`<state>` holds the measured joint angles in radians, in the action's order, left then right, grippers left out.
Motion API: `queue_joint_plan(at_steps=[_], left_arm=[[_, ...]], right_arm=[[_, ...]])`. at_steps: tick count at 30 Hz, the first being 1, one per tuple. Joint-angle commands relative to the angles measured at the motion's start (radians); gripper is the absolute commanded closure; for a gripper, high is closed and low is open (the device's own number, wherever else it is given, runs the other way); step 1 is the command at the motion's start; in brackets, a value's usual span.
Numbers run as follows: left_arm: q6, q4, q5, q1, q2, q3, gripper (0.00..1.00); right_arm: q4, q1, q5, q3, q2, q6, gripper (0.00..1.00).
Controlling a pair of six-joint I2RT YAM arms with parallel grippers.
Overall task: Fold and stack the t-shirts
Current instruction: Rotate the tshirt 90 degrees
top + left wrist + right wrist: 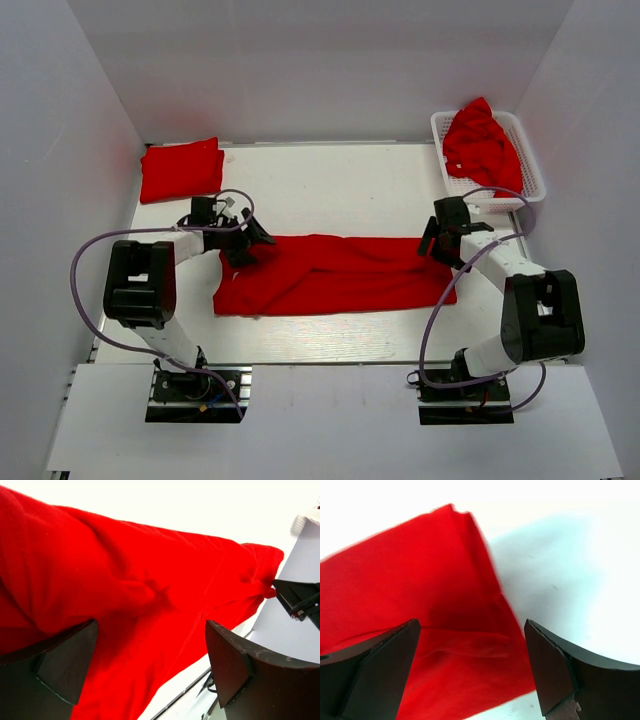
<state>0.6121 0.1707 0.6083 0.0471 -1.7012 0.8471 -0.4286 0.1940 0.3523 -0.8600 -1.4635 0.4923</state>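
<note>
A red t-shirt [335,274] lies across the middle of the table, folded into a long flat strip. My left gripper [250,240] hovers open over its left end, with red cloth [150,630] below the spread fingers and nothing between them. Over the strip's right end my right gripper [432,243] is open too, the cloth's corner [450,630] under its jaws. A folded red t-shirt [180,170] rests at the back left. Another red t-shirt [480,145] is crumpled in the white basket [530,175] at the back right.
White walls close in the table on the left, back and right. The basket stands against the right wall just behind my right arm. The other arm's gripper [300,600] shows at the right edge of the left wrist view.
</note>
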Motion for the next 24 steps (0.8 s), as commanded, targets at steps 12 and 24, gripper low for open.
queue_joint_plan(at_steps=[12, 24], left_arm=[[-0.181, 0.104, -0.208, 0.020, -0.435, 0.556, 0.00], [-0.344, 0.369, -0.156, 0.040, -0.631, 1.315, 0.00]], right_arm=[[0.172, -0.021, -0.311, 0.013, 0.173, -0.343, 0.10], [0.243, 0.030, -0.654, 0.009, 0.066, -0.442, 0.10]])
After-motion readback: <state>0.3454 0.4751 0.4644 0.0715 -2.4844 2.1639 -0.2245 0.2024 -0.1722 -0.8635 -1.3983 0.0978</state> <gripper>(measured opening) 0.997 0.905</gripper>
